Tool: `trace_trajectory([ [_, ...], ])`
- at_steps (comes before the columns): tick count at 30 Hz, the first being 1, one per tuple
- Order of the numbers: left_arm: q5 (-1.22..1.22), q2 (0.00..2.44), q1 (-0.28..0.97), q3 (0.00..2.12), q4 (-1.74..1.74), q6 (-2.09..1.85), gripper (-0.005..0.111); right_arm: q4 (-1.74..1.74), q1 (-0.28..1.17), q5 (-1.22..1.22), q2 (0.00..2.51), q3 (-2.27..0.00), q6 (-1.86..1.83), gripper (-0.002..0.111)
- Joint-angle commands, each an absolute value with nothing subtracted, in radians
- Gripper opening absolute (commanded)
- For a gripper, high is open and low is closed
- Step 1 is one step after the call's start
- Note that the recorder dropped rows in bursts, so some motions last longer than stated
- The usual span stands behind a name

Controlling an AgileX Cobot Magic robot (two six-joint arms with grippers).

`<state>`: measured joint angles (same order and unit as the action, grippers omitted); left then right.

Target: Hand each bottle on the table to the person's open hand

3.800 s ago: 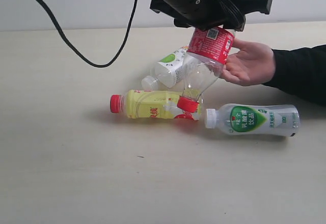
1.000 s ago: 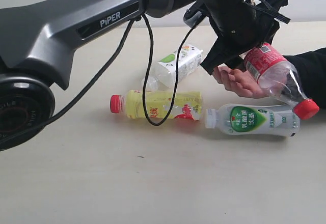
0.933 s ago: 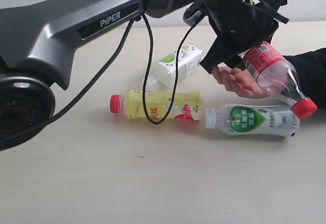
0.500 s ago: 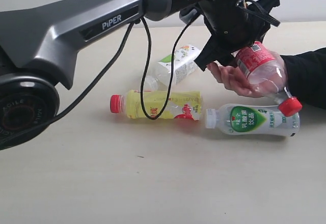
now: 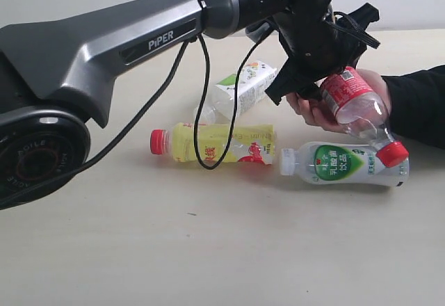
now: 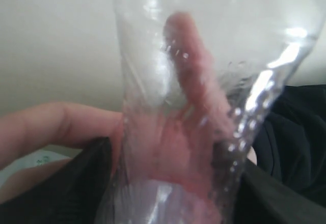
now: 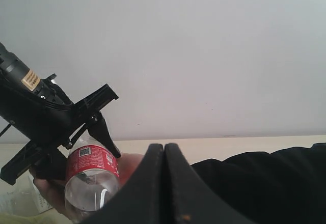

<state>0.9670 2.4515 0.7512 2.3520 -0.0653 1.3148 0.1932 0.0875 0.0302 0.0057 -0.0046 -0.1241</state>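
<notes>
Left gripper (image 5: 328,76): pinched on the label end of the red-label bottle (image 5: 356,104). The bottle is carried tilted, with its cap lower and off the sleeve side of the person's open hand (image 5: 313,111). Its clear body is laid against the palm, which is seen through the plastic in the left wrist view.

Right gripper (image 7: 164,183): pressed together on nothing and kept apart from the hand.

Step judged: release into the palm. The weight should be settled onto the hand before the jaws are parted. Withdrawal is best made upward, where open room is seen above the hand.

Edges noted:
- The green-white bottle (image 5: 344,163) lies on the table (image 5: 208,250) just in front of the hand, and the red cap is almost on it.
- The squarish white bottle (image 5: 243,87) lies near the hand's fingertip side.
- The yellow bottle (image 5: 212,142) lies farther out on that side, and the cable (image 5: 201,111) is looped in front of it. A snag is judged possible.
</notes>
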Motion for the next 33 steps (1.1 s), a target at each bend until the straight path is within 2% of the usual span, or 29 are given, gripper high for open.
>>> trace_trajectory([
  [1, 0.96, 2.451, 0.748, 2.361, -0.055, 1.315, 0.033, 0.194, 0.083, 0.016, 0.0, 0.0, -0.127, 0.0],
  [4, 0.96, 2.451, 0.748, 2.361, -0.055, 1.315, 0.058, 0.194, 0.083, 0.016, 0.0, 0.0, -0.127, 0.0],
  [6, 0.959, 2.451, 0.748, 2.361, -0.055, 1.322, 0.07, 0.194, 0.083, 0.016, 0.0, 0.0, -0.127, 0.0],
  [9, 0.959, 2.451, 0.748, 2.361, -0.055, 1.334, 0.08, 0.194, 0.083, 0.016, 0.0, 0.0, -0.127, 0.0],
  [18, 0.956, 2.449, 0.748, 2.361, -0.055, 1.337, 0.08, 0.194, 0.083, 0.016, 0.0, 0.0, -0.127, 0.0],
  [33, 0.994, 2.287, 0.738, 2.361, 0.0, 1.248, 0.08, 0.194, 0.083, 0.016, 0.0, 0.0, -0.127, 0.0],
])
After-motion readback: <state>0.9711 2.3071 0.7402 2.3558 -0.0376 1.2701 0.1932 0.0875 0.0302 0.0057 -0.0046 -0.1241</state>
